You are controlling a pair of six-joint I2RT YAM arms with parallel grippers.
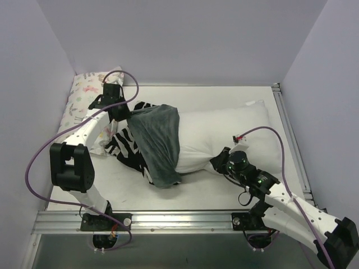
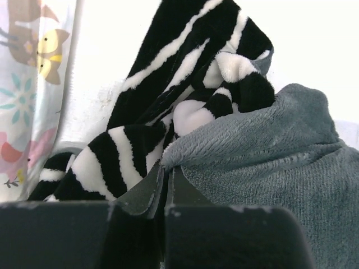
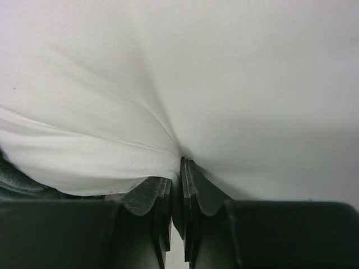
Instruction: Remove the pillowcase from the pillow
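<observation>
Pillowcase (image 1: 151, 143), zebra stripe with grey plush reverse: bunched over the left end of the white pillow (image 1: 219, 131), mid-table (image 1: 224, 190).
Pillow's long axis runs left to right, and its right half is bare. Left gripper (image 1: 124, 115), the farther arm, is at the case's far-left side, jaws closed on the fold where stripe meets plush. Right gripper (image 1: 216, 162) pinches the pillow's near edge at the bare end. Judged: the case comes off leftward along that axis, toward the animal-print pillow (image 1: 84, 98).

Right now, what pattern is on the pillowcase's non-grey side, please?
The pillowcase shows black-and-white zebra stripes, clearest from the left wrist view.
</observation>
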